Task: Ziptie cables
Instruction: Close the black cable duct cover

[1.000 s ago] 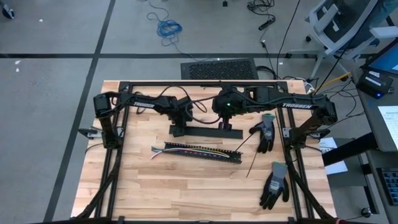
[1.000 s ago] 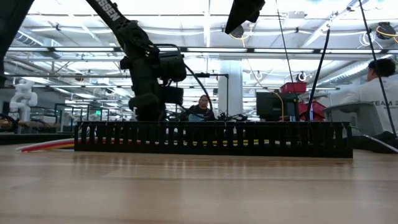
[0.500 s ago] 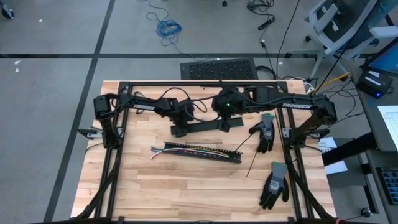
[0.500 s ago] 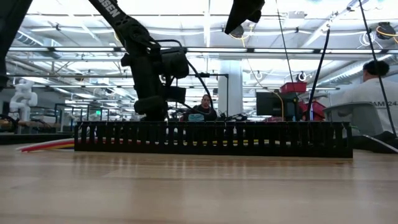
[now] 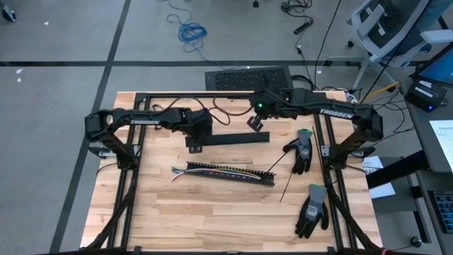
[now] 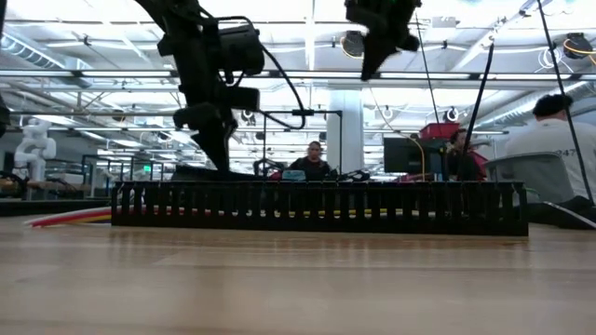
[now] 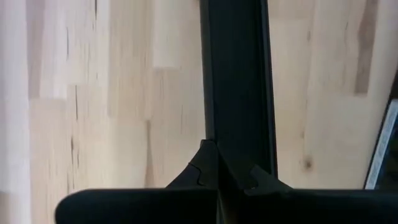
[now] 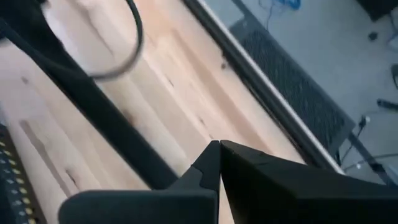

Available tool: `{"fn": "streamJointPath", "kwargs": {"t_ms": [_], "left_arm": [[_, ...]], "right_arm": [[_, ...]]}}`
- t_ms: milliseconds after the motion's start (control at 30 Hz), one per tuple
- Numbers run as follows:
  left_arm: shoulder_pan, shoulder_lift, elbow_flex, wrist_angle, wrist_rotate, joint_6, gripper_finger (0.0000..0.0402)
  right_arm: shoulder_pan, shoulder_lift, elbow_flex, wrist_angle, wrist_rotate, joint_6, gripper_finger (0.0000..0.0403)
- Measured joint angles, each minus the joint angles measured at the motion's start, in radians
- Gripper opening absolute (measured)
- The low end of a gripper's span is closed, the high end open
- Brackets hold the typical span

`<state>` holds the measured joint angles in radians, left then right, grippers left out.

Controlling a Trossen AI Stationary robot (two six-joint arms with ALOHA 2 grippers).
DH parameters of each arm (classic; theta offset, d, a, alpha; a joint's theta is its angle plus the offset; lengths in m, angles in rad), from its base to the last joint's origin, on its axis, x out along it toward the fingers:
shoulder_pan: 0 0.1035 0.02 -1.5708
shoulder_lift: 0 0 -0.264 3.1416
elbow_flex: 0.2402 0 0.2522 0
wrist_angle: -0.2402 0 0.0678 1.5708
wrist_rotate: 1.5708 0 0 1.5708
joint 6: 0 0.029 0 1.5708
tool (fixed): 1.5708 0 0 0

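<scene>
The cables [image 5: 178,172] lie along a black slotted duct [image 5: 225,173] at mid-table; their coloured ends stick out of its left end [image 6: 65,219]. Behind the duct a long black bar [image 5: 230,139] runs left to right. My left gripper [image 5: 192,145] is shut on the bar's left end. My right gripper [image 5: 255,123] is shut and holds nothing, hanging high above the table behind the bar's right end [image 6: 377,56]. Two thin black zip ties [image 5: 282,177] rest flat on the wood right of the duct. My left gripper holds the black bar at its left end [image 7: 239,155], coming from above and pointing steeply down. The bar runs on away from the fingertips [image 7: 211,163] toward the table's right. The fingers hide which edge of it they have. That end is lifted off the wood [image 6: 200,172].
Two grey-and-black work gloves [image 5: 303,151] [image 5: 312,210] lie at the table's right. A black frame [image 5: 226,94] rims the table. People sit in the room beyond the far edge [image 6: 312,163]. Bare wood stretches in front of the duct [image 5: 212,212].
My left gripper has risen and gone toward the table's left edge, and the bar's left end has come up with it, so the bar now lies slanted. My right gripper has drawn away from the bar toward the far edge and has rolled.
</scene>
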<state>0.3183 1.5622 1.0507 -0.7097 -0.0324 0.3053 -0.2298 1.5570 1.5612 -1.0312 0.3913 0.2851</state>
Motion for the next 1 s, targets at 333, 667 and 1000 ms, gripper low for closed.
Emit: {"fn": "streamJointPath", "kwargs": {"t_ms": [333,667,1000], "left_arm": [[0.0,-0.036,0.0,-0.044,-0.029,0.048,0.0001],[0.0,-0.042,0.001,-0.082,-0.03,0.068,0.0001],[-0.01,-0.062,0.002,-0.09,-0.058,0.114,0.0]], "right_arm": [[-0.051,0.002,-0.33,0.258,-0.318,-0.099,0.0001],[-0.093,0.001,-0.411,0.33,-0.34,-0.21,0.0121],[-0.093,0.003,-0.491,0.333,-0.443,-0.134,0.0249]]}}
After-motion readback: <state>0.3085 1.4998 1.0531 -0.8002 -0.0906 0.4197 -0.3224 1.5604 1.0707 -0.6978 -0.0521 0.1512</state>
